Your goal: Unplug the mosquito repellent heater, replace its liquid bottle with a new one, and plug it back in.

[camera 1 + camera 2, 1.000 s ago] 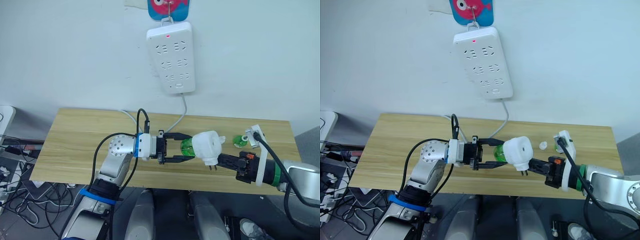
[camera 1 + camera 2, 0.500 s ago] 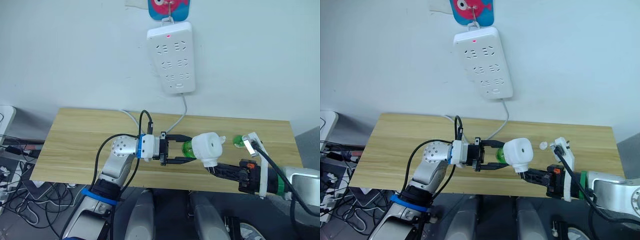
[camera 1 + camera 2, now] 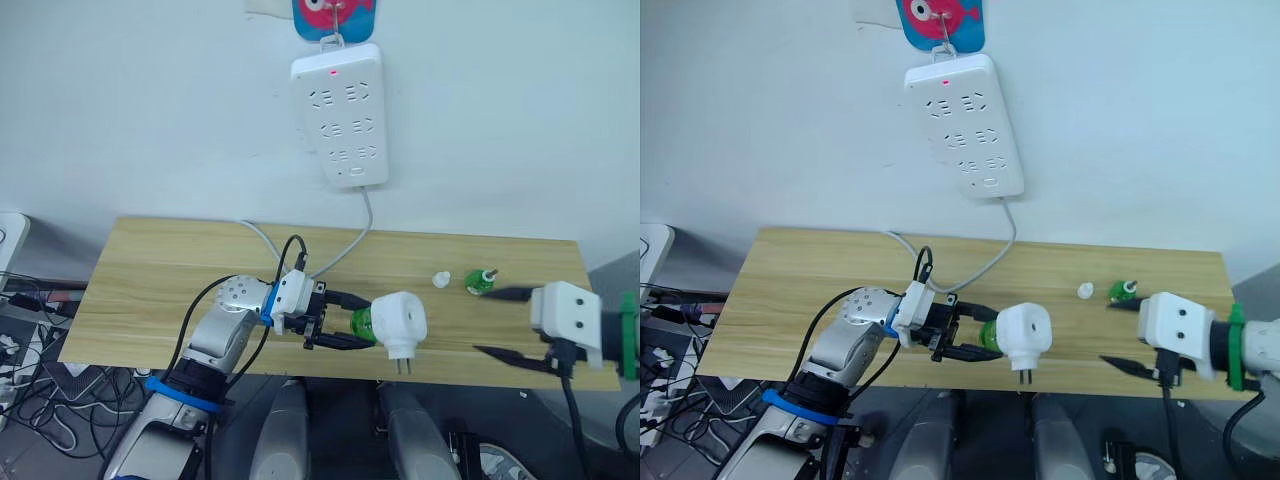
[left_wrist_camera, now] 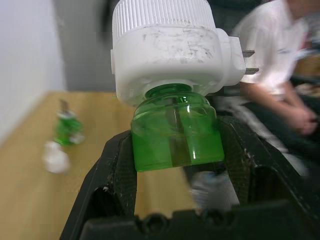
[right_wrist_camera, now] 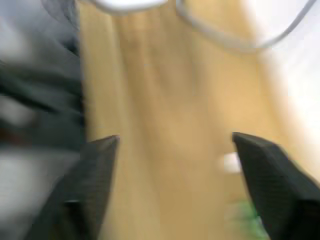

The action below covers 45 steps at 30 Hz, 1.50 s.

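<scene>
Left wrist view shows the left gripper (image 4: 176, 145) clamping the green bottle (image 4: 176, 135) under the heater (image 4: 170, 47) at frame centre, while in the left eye view the right gripper (image 3: 503, 324), spread wide, sits right of it.

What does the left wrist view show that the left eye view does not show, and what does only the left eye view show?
The left wrist view alone shows a seated person behind the table, and the wick inside the green bottle. The left eye view alone shows the power strip on the wall, its cable, and the right gripper with fingers open. Both show the left gripper shut on the bottle screwed into the heater, plus the other green bottle and white cap on the table.
</scene>
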### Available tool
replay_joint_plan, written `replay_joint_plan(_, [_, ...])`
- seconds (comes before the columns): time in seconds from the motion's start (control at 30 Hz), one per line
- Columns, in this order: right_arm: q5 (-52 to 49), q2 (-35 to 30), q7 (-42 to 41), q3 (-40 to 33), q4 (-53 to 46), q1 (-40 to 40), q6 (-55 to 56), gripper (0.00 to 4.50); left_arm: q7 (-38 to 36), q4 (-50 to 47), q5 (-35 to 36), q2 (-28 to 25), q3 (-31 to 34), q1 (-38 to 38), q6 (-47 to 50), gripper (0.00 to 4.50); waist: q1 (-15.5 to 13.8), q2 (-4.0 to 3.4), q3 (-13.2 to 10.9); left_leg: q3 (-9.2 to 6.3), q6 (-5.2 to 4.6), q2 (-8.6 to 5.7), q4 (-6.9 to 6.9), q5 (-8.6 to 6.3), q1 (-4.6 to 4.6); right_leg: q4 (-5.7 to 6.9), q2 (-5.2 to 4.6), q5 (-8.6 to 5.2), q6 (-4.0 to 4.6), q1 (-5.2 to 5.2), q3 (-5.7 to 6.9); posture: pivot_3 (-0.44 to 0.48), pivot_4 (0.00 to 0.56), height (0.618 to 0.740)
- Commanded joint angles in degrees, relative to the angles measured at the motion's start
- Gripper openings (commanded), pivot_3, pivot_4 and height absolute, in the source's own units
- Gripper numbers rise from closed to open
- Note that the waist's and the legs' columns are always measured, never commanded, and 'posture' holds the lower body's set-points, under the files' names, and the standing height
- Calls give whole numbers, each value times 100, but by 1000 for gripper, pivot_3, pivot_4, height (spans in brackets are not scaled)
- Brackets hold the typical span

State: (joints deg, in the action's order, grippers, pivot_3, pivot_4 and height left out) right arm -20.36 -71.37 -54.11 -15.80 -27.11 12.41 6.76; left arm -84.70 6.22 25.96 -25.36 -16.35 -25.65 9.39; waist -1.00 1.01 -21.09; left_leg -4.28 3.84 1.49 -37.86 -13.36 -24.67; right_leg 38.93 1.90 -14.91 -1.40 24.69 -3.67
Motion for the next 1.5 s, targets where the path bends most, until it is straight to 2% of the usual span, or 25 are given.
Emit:
replay_joint_plan(0.03, [725, 304, -397, 472, 435, -838, 1805, 4449, -106, -281, 310, -111, -120, -270, 1090, 2262, 24, -1, -2, 0, 0, 0, 0, 0, 0, 3, 1, 0, 0, 0, -1, 107, 368, 740])
replay_joint_plan(0.2, [1034, 595, -770, 1172, 651, -1480, 2642, 4449, -272, -343, 592, -284, -266, -681, 2497, 2262, 57, 1, -3, -9, -1, 0, 0, 0, -3, 6, 1, 1, 2, -1, 0, 107, 368, 740])
replay_joint_plan(0.37, [1269, 909, -877, 1786, 659, -2096, 2755, 4449, -725, -460, 751, -568, -583, -1004, 3427, 2262, 70, 0, -3, -9, 0, 1, -6, 0, -2, 14, -4, 2, 4, -1, 0, 116, 364, 740])
replay_joint_plan(0.5, [1258, 1101, -925, 2065, 585, -2544, 2647, 4449, -780, -465, 995, -743, -809, -1258, 3929, 2262, 87, 0, -3, -14, 0, 4, -8, 1, 3, 21, -4, 3, 5, -5, 1, 116, 360, 740])
replay_joint_plan(0.73, [1284, 1339, -992, 2381, 304, -2808, 2433, 4449, -763, -255, 941, -561, -841, -1516, 4223, 2262, 76, 0, -2, -20, 0, 5, -9, 1, -1, 17, -11, 8, 14, -6, 7, 110, 348, 740])
replay_joint_plan(1.13, [1459, 1686, -985, 2677, 164, -3179, 2153, 4449, -677, -263, 963, -468, -777, -1530, 4589, 2262, 86, -1, -1, -25, 3, 7, -10, 3, 0, 25, -19, 19, 32, -6, 10, 116, 342, 740])
replay_joint_plan(1.23, [1479, 1749, -963, 2714, 106, -3205, 2163, 3849, -740, -264, 939, -515, -816, -1507, 4605, 2262, 89, -1, -1, -24, 2, 6, -11, 3, 0, 25, -23, 19, 33, -6, 11, 112, 345, 740])
replay_joint_plan(1.33, [1500, 1798, -980, 2745, 134, -3245, 2207, 2959, -779, -270, 969, -553, -903, -1525, 4538, 2262, 93, -1, -1, -25, 2, 6, -11, 3, 1, 28, -23, 19, 33, -6, 11, 110, 346, 740])
replay_joint_plan(1.5, [1456, 1817, -1009, 2695, 116, -3254, 2213, 2952, -780, -140, 958, -567, -978, -1576, 4436, 2262, 92, -1, -1, -25, 2, 6, -12, 2, 1, 31, -23, 19, 33, -6, 12, 108, 346, 740])
